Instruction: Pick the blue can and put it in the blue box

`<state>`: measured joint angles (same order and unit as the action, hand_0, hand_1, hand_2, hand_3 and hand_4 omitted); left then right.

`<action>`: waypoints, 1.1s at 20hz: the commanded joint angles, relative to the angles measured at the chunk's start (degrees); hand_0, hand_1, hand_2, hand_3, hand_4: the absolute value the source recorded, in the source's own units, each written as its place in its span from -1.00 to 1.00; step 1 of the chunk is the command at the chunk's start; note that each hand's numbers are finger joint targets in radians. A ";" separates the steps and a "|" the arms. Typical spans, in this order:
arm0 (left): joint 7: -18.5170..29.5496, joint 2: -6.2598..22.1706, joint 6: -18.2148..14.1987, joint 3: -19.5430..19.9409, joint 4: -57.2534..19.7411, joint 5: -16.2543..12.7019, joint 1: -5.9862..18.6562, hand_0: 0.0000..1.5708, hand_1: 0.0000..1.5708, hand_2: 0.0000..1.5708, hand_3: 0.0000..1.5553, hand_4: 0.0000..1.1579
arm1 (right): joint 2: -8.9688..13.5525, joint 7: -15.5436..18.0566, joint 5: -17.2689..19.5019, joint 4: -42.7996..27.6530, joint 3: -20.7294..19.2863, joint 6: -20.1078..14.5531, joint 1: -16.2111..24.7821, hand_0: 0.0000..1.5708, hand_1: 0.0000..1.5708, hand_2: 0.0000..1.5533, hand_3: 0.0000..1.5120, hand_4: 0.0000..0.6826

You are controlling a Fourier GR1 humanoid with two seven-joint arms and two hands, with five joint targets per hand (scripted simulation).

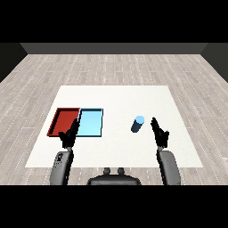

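A blue can [137,124] stands on the white table [116,98], right of the middle. The light blue tray [90,122] lies left of centre with nothing in it. My right hand [160,133] hovers just right of the can, a small gap apart, fingers straight and open. My left hand [69,135] is raised near the front edges of the two trays, fingers relaxed and open, holding nothing.
The red tray [65,120] lies directly left of the light blue tray, touching it. Bare white table stretches between the trays and the can. Grey wooden floor surrounds the table.
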<state>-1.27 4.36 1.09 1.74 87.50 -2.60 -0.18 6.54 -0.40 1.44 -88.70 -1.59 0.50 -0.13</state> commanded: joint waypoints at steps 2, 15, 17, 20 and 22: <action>0.84 0.29 -0.26 0.15 0.82 1.64 0.31 -1.00 -1.00 -1.00 -1.00 -1.00 | -0.50 0.87 0.32 2.50 -0.88 0.53 -3.12 -1.00 -1.00 -1.00 -1.00 -1.00; 15.22 -1.10 3.93 0.93 8.02 -2.95 0.06 -1.00 -1.00 -1.00 -1.00 -1.00 | -3.49 18.59 -7.44 10.21 -2.22 9.06 -8.12 -1.00 -1.00 -1.00 -1.00 -1.00; 22.06 -2.52 3.67 0.33 -0.18 -0.78 1.94 -1.00 -1.00 -1.00 -1.00 -1.00 | -1.74 16.31 -8.42 11.52 -4.21 8.92 -12.04 -1.00 -1.00 -1.00 -1.00 -1.00; 19.59 1.87 7.35 4.94 0.49 -4.71 2.91 -1.00 -1.00 -1.00 -1.00 -1.00 | -0.20 14.31 -9.40 11.49 -5.45 9.44 -13.48 -1.00 -1.00 -1.00 -1.00 -1.00; 20.07 -0.66 4.61 2.16 2.56 -1.82 1.53 -1.00 -1.00 -1.00 -1.00 -1.00 | -1.63 16.12 -9.34 11.81 -4.37 9.38 -11.91 -1.00 -1.00 -1.00 -1.00 -1.00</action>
<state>17.79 4.16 6.52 4.13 90.34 -5.53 0.95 5.05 12.84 -7.75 -80.69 -5.57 9.21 -10.81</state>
